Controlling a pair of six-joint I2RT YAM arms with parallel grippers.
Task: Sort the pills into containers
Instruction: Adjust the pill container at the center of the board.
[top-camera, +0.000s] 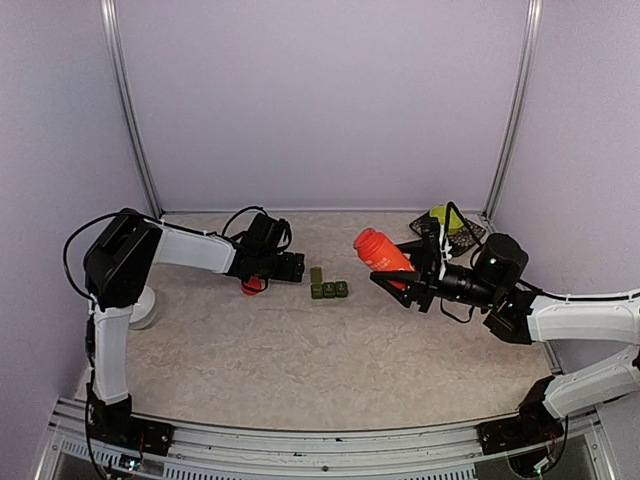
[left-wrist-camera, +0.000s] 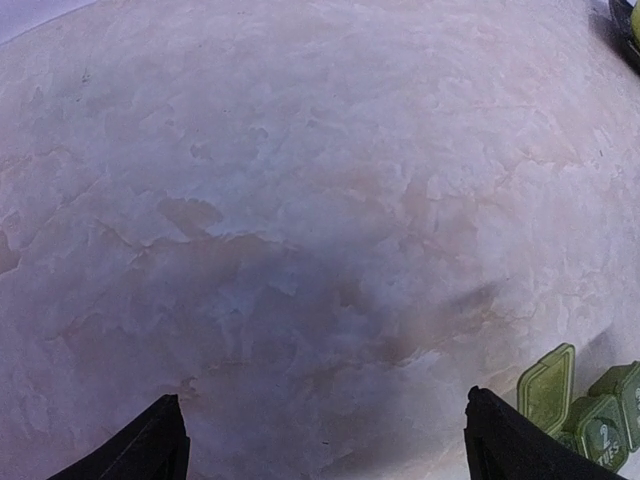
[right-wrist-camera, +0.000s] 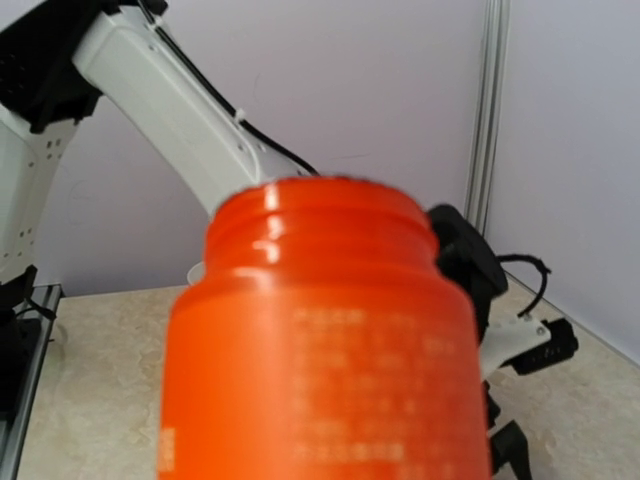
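Dark green containers (top-camera: 328, 289), a strip of three joined square compartments, sit on the beige marbled desk (top-camera: 300, 370). They lie roughly midway between its left and right edges and nearer the far edge than the near one. One lid (top-camera: 316, 273) stands open at the strip's left end.

The left end effector (top-camera: 296, 267) is just to the left of the strip and apart from it. In its wrist view its two dark fingers (left-wrist-camera: 150, 445) are spread wide with only bare desk between them. The strip shows at the lower right, outside the right finger.

The right end effector (top-camera: 402, 270) is near the strip's right side, pinching an orange bottle (top-camera: 381, 250). The bottle is uncapped and tilted, its mouth pointing toward the far left.

A small red object (top-camera: 252, 286) lies on the desk by the left wrist. A yellow-green bowl (top-camera: 445, 217) sits in the far right corner.
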